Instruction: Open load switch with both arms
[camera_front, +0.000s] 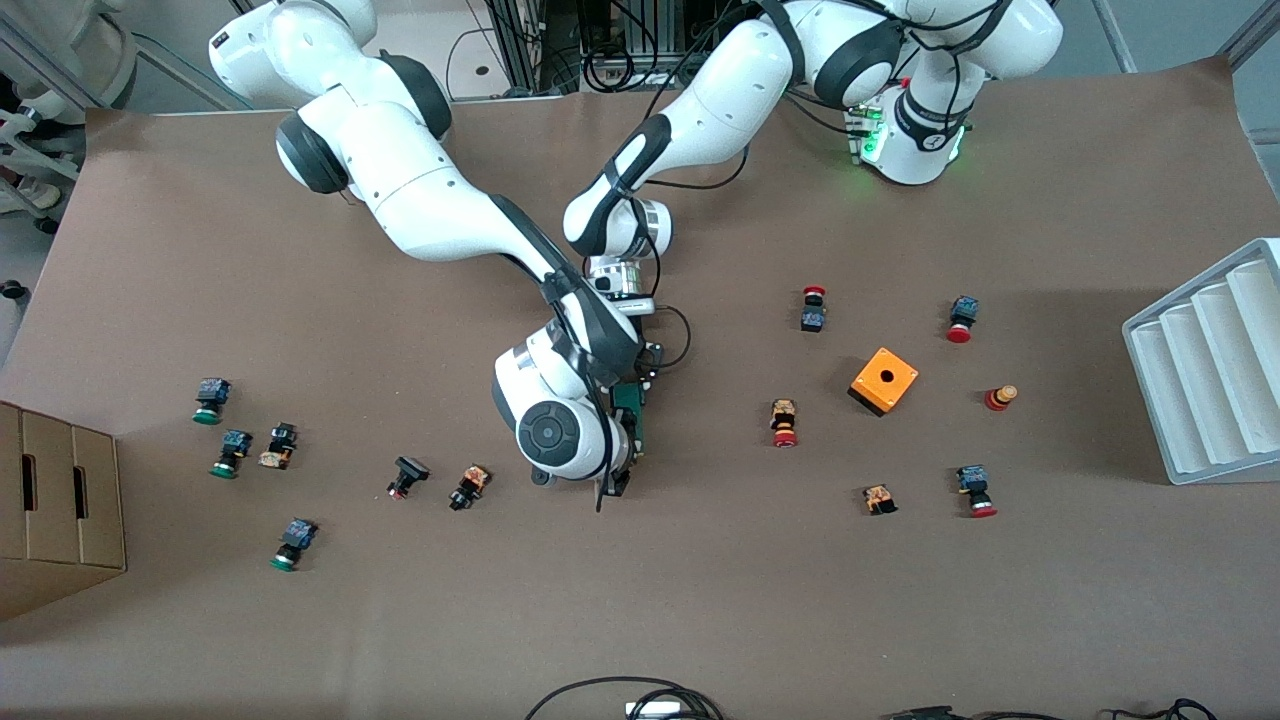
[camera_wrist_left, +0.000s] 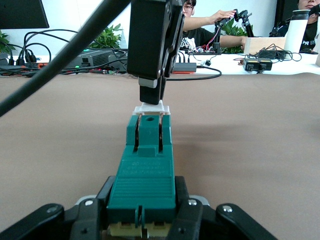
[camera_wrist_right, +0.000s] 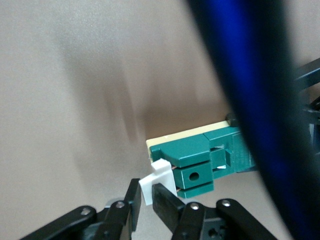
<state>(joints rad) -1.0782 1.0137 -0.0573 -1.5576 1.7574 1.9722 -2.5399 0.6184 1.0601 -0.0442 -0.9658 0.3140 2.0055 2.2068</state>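
Observation:
The load switch (camera_front: 632, 402), a slim green bar, lies low at the table's middle between both hands. In the left wrist view the green bar (camera_wrist_left: 147, 167) runs straight out from my left gripper (camera_wrist_left: 145, 202), whose jaws are shut on its near end. My left gripper (camera_front: 648, 362) is largely hidden under the right arm in the front view. My right gripper (camera_front: 620, 478) comes down on the end nearer the front camera. In the right wrist view my right gripper (camera_wrist_right: 148, 196) is shut on the small white block (camera_wrist_right: 159, 176) at the tip of the green bar (camera_wrist_right: 200, 159).
An orange square box (camera_front: 883, 380) and several red-capped push buttons (camera_front: 784, 422) lie toward the left arm's end. Green-capped buttons (camera_front: 210, 400) lie toward the right arm's end. A grey slotted tray (camera_front: 1205, 375) and a cardboard box (camera_front: 55, 500) stand at the table's ends.

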